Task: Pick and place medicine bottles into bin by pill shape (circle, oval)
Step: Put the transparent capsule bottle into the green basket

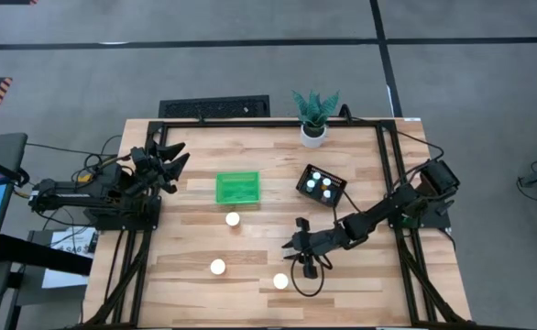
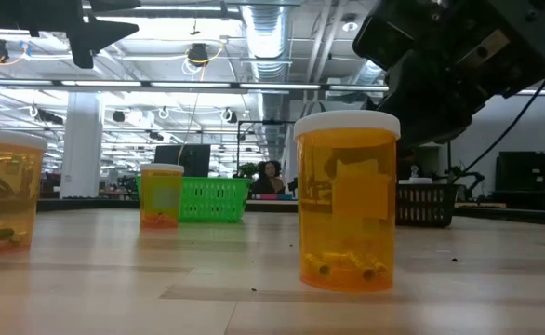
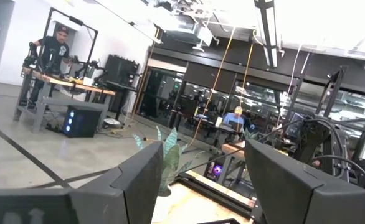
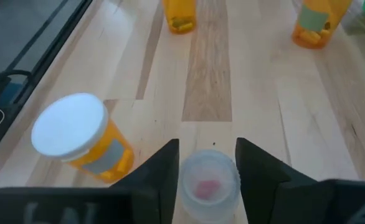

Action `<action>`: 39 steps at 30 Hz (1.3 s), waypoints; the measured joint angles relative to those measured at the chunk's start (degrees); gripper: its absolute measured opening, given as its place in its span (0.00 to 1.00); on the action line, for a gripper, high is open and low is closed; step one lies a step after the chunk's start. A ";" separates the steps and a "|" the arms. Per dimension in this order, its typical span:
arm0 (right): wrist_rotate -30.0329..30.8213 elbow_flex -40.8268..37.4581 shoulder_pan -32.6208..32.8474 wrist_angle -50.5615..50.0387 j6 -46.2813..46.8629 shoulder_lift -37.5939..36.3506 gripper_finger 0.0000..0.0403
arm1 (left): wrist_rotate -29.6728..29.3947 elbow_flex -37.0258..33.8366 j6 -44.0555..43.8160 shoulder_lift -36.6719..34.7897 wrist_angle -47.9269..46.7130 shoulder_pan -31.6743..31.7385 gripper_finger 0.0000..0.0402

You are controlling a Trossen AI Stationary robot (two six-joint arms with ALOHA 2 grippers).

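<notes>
Three orange medicine bottles with white caps stand on the wooden table (image 1: 195,293): one before the green bin (image 1: 233,219), one near the front (image 1: 217,267), and one (image 1: 280,281) beside my right gripper (image 1: 295,246). My right gripper (image 4: 207,146) is shut on a narrower, pale-topped bottle (image 4: 207,183), something pink showing through its top. The black bin (image 1: 322,186) holds several bottles. The green bin (image 1: 237,188) sits mid-table. My left gripper (image 1: 169,158) waits open, raised over the left edge. My right gripper has the narrow bottle between its two fingers (image 4: 164,180), which lie against opposite sides of its top part (image 4: 185,180). The fingers slant down from the table's right side. The bottle stands upright; the gripper hides whether its base rests on the table.
A potted plant (image 1: 314,115) stands at the far edge. The near orange bottle (image 4: 76,137) stands close beside the right gripper's finger. A dark cable loop (image 1: 310,275) lies under the right gripper. The three orange bottles stand between the bins and the front edge.
</notes>
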 joint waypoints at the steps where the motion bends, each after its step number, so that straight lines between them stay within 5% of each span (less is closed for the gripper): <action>1: 0.00 0.00 0.00 -0.09 0.01 0.00 0.38 | 0.00 -0.01 0.00 0.00 0.00 0.00 0.55; 21: -0.09 -0.14 -3.39 -7.90 -3.49 -8.84 0.11 | 0.00 -0.01 0.62 -0.01 -0.11 0.00 0.55; 29: -0.11 9.08 -4.71 -40.80 -4.96 -15.91 0.31 | 0.00 -0.01 0.66 -0.01 -0.11 0.00 0.55; 35: -3.20 18.25 -6.24 -49.70 -9.56 -8.28 0.55 | 0.00 -0.01 0.61 -0.01 -0.64 0.00 0.55; 39: -5.66 21.64 -6.54 -53.92 -10.95 -0.57 0.60 | -0.01 -0.01 0.61 0.01 -0.93 0.00 0.55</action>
